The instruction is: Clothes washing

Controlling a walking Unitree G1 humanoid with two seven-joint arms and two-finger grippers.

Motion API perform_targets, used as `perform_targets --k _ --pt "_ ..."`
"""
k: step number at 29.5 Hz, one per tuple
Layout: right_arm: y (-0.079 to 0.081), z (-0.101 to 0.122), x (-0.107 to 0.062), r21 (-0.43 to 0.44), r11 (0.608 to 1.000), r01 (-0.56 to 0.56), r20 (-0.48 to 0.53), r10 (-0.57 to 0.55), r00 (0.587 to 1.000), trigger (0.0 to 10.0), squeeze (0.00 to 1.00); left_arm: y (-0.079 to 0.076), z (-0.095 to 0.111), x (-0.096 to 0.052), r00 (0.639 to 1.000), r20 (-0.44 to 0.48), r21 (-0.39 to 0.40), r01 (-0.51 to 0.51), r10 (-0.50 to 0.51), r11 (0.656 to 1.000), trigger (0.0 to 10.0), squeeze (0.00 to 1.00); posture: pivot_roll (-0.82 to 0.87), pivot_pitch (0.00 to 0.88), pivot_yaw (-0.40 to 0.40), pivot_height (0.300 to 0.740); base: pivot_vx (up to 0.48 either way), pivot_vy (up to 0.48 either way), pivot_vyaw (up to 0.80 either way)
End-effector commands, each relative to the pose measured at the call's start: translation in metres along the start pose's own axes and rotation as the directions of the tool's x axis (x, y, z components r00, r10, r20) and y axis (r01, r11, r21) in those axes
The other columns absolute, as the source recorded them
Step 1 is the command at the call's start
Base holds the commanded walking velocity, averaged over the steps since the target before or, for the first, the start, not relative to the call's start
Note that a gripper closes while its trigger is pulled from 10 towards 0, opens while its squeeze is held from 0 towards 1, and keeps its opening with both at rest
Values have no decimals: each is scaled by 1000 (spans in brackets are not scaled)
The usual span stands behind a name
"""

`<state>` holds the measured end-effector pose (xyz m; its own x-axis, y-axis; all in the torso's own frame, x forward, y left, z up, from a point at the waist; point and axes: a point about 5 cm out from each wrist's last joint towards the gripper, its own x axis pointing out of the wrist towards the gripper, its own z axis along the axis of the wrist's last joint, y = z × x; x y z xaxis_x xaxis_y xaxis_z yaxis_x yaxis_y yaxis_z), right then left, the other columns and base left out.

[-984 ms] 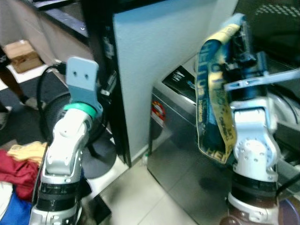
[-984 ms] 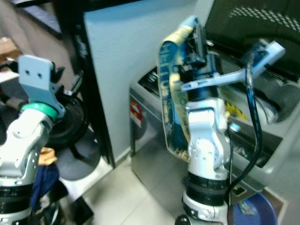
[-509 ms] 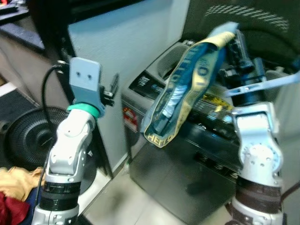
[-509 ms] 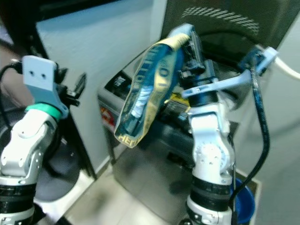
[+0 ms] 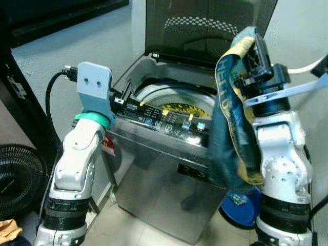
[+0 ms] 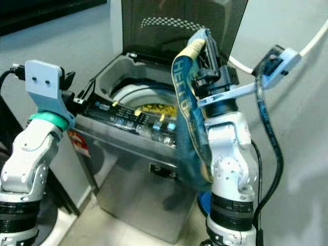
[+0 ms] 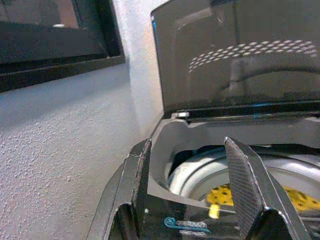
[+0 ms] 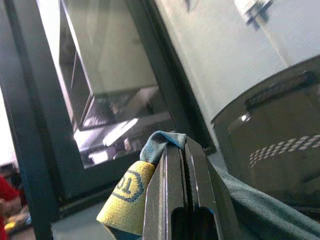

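The silver-grey top-loading washing machine stands against a pale textured wall, its dark tinted lid raised upright at the back. The round white-rimmed drum opening is exposed, with yellow fabric visible inside it. A dark control panel with small lit buttons runs along the front edge of the machine top. The right gripper is raised high, in front of the lid and to the right of the drum opening, its two black fingers pressed together on the upper fold of a dark blue and yellow printed cloth; in the right wrist view the fingers are seen clamped flat against each other with the blue and yellow cloth edge pinched at their tips. The cloth hangs down in front of the right arm's silver forearm, over the machine's right front corner, not yet in the drum. The left gripper is held at the machine's left front corner, its fingers spread apart and holding nothing, pointed towards the drum. A black floor fan stands to the left of the machine, and a round blue object lies on the floor at its right
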<state>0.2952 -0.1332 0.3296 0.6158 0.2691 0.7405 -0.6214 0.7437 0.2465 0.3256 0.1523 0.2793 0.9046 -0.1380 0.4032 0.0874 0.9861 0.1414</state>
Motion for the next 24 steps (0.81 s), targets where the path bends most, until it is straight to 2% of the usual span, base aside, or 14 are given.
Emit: perform_targets --k 1,5,10,24 --pt "-5 -3 -4 -15 1000 18 -27 -18 999 10000 0 -3 0 0 1000 3 -5 6 -6 1000 10000 0 34 0 60 740 431 0 -788" --pt "-6 -2 -4 -31 999 25 -28 -26 999 10000 0 -2 0 0 1000 3 -4 5 -5 1000 10000 0 31 0 61 740 432 0 -797" --pt "-10 -3 -4 -62 997 52 -29 -54 998 10000 0 -3 0 0 1000 4 -6 8 -8 1000 10000 0 29 1 61 740 317 0 0" --pt "-13 -3 -5 -91 994 67 -22 -70 997 10000 0 -10 0 -2 999 3 -11 51 -51 999 10000 0 33 0 61 740 0 0 0"
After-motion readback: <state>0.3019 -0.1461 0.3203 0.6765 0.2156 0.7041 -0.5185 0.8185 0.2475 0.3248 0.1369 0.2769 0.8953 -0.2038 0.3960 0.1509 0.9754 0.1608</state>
